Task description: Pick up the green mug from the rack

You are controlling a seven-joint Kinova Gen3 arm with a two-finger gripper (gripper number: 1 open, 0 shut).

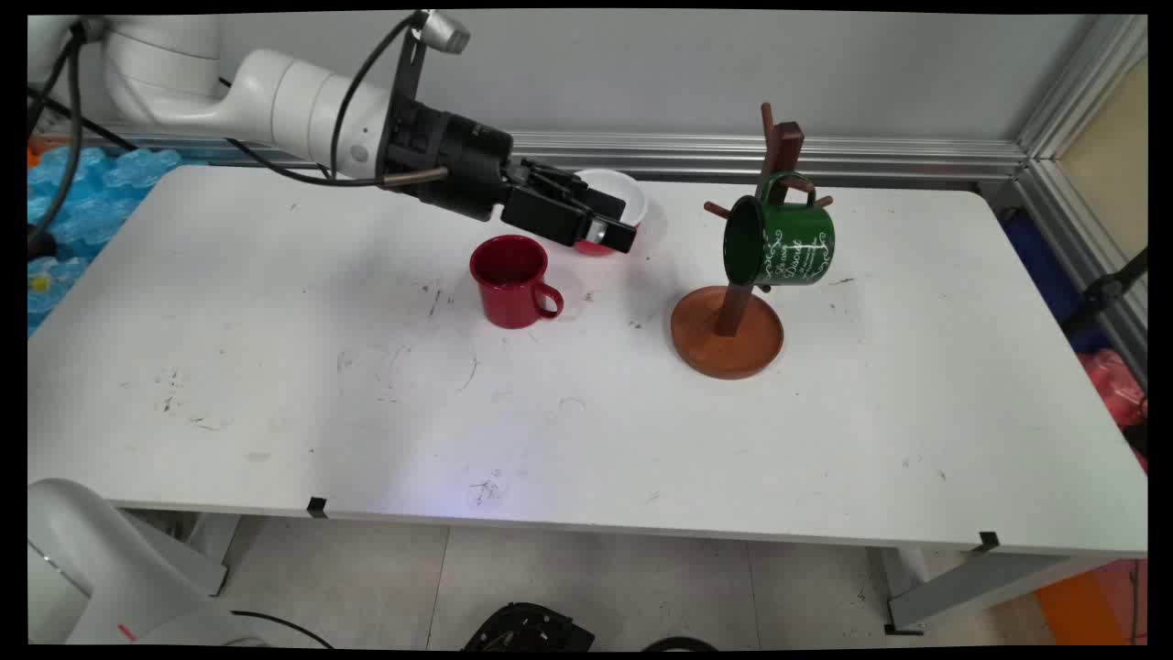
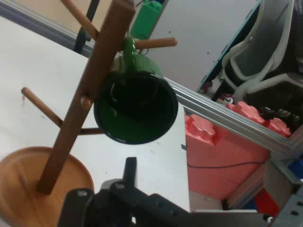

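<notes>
Your end effector (image 1: pixel 616 234) hangs over the red-and-white bowl (image 1: pixel 632 197), nr red mug (image 1: pixel 509 280); grip open, empty. Green mug (image 1: pixel 781 243) hangs by handle on wooden mug tree (image 1: pixel 729 321).

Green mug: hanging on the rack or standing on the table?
Hanging. The green mug is hooked by its handle on a peg of the wooden mug tree, tipped sideways, clear of the table.

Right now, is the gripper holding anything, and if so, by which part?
No. The gripper hovers in front of the red and white bowl, beside the red mug; its fingertips are open, with nothing held.
</notes>
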